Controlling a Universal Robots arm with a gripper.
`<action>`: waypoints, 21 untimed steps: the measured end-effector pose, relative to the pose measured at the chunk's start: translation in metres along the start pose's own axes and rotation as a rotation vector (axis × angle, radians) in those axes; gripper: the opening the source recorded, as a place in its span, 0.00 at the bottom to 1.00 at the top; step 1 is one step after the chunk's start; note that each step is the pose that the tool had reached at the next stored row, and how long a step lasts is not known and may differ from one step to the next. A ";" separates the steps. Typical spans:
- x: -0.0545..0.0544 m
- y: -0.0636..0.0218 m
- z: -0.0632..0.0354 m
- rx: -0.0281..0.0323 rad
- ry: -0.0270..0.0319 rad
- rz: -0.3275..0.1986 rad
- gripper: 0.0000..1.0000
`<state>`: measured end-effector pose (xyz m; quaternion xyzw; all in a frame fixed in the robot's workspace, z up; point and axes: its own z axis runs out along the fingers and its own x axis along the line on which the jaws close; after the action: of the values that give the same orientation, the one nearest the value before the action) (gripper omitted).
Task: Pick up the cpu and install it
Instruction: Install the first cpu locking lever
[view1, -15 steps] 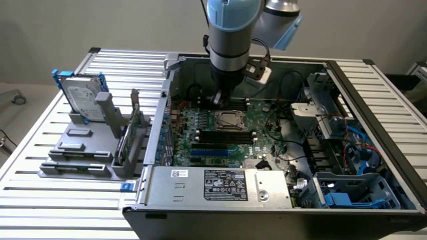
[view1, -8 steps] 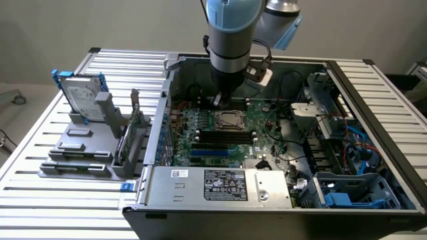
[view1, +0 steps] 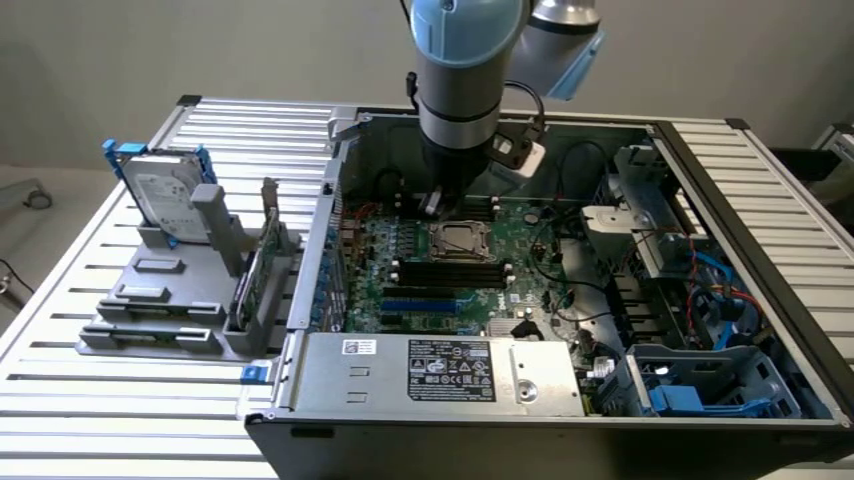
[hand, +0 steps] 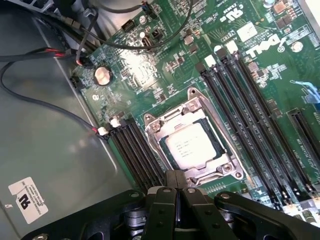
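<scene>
Exterior view: gripper (view1: 434, 205) low inside open PC case (view1: 747, 330), just behind socket frame (view1: 461, 243). Walls, cables and drive cage (view1: 641, 235) crowd the sides; free room mostly straight up.

Wrist view: fingers (hand: 176, 187) pinched together, holding nothing, by the frame's edge. cpu (hand: 189, 146) seated flat in socket, between RAM slots (hand: 250, 110). Risk: sideways drift could scrape the frame or snag black cables (hand: 45, 102).
</scene>
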<state>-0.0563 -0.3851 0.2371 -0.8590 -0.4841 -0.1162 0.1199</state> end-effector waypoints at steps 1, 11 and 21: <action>-0.002 0.0004 -0.0013 0.0010 0.0005 0.000 0.11; -0.016 0.0057 -0.0114 0.0222 -0.0004 0.017 0.11; -0.017 0.0060 -0.0116 0.0178 -0.0644 0.063 0.11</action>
<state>-0.0606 -0.4053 0.2421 -0.8760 -0.4613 -0.0803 0.1156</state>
